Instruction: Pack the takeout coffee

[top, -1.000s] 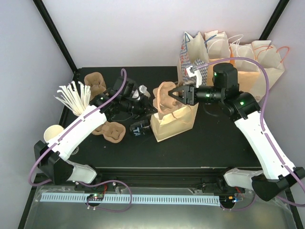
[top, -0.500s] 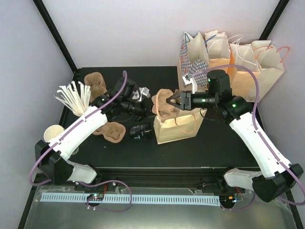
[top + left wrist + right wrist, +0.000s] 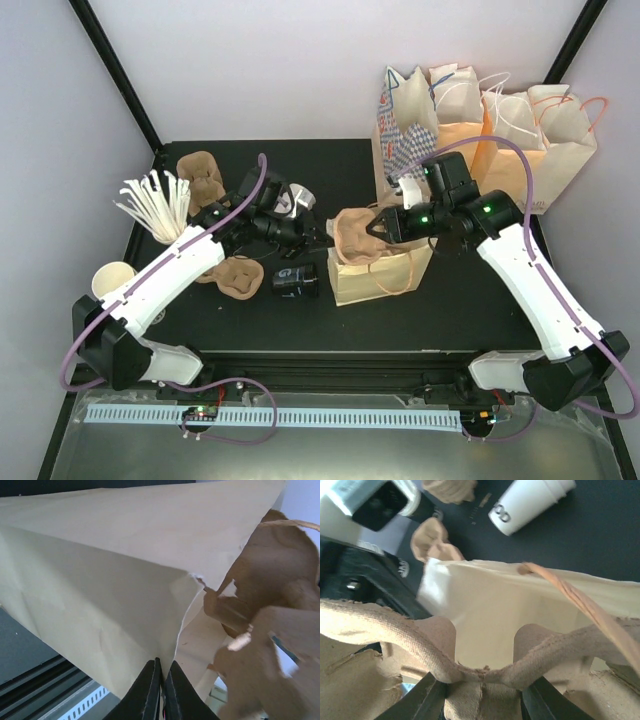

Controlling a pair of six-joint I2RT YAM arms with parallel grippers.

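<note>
L gripper (image 3: 163,667): fingers closed tight, pinching the left rim of the bag (image 3: 375,280). R gripper (image 3: 377,226): fingers part open, clamped either side of the wall of a pulp carrier (image 3: 352,238), which sits tilted at the bag mouth. I see the coffee cup (image 3: 530,502) lying on its side on the table (image 3: 470,300), behind the L gripper, outside the bag, not held.
</note>
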